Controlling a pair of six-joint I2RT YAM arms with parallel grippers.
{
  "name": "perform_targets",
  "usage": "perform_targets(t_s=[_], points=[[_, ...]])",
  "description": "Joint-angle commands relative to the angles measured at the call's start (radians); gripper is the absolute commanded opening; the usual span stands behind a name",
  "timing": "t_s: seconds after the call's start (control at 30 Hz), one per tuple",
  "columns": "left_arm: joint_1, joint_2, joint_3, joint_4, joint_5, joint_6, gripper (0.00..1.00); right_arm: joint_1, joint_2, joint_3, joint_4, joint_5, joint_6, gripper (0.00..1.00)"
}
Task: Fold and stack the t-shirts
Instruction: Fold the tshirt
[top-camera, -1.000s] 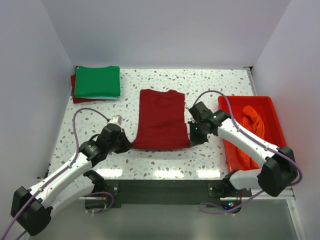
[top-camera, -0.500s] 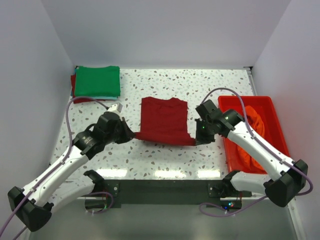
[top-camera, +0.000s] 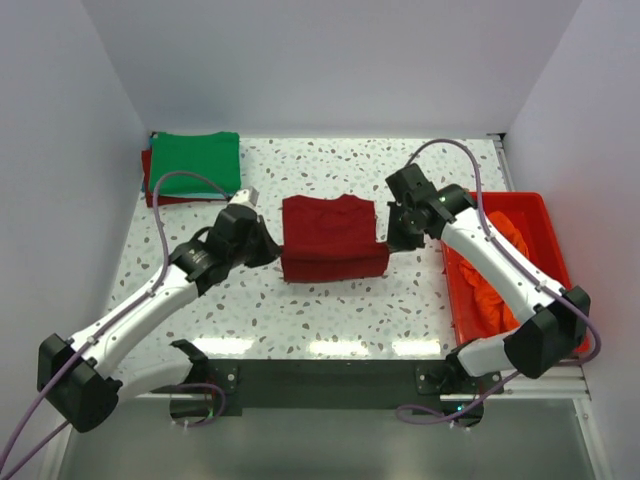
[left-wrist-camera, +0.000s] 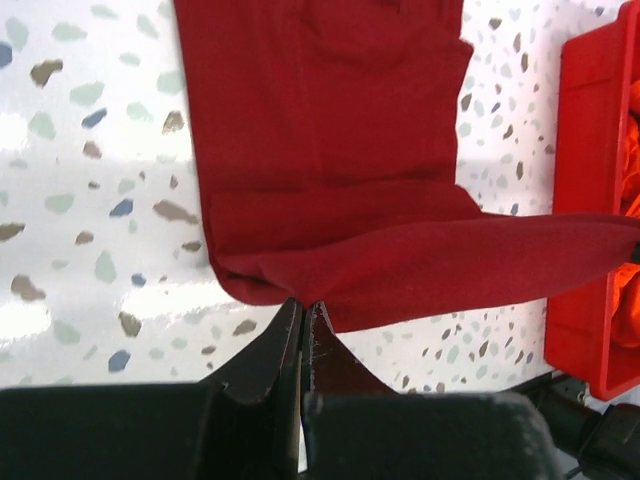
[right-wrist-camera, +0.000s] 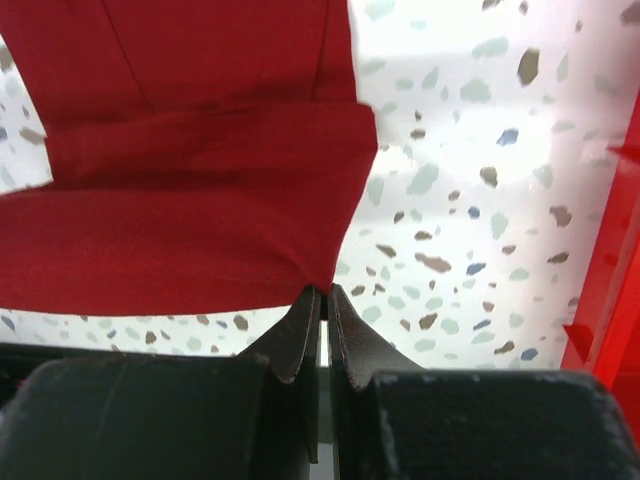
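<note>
L gripper (left-wrist-camera: 303, 318) & R gripper (right-wrist-camera: 321, 300) each clamped on a hem corner of dark red t-shirt (top-camera: 333, 238), at table (top-camera: 440, 170) centre, hem held above its body. Risk: thin pinch slips, or uneven arm travel → skewed, bunched fold.

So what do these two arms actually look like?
Both the left arm and right arm have white tubular links with bulky black joints. A lilac cable loops along each. The left pincer and right pincer each have two black fingers tapering to narrow tips.
</note>
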Motion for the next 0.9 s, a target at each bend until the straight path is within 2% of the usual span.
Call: perform_targets(t_s=[0.0, 0.17, 0.43, 0.87], points=[[0.016, 0.066, 0.101, 0.107, -0.025, 0.049, 0.0, -0.046, 0.032, 0.087, 0.042, 0.047, -0.07, 0.0], [0.07, 0.113, 0.141, 0.144, 0.003, 0.083, 0.0, -0.1, 0.106, 0.159, 0.086, 0.024, -0.111, 0.0], [0.162, 0.227, 0.15, 0.263, 0.173, 0.114, 0.0, -0.135, 0.287, 0.326, 0.105, 0.03, -0.162, 0.0], [0.259, 0.448, 0.27, 0.339, 0.254, 0.146, 0.0, -0.173, 0.537, 0.592, 0.082, 0.038, -0.211, 0.0]])
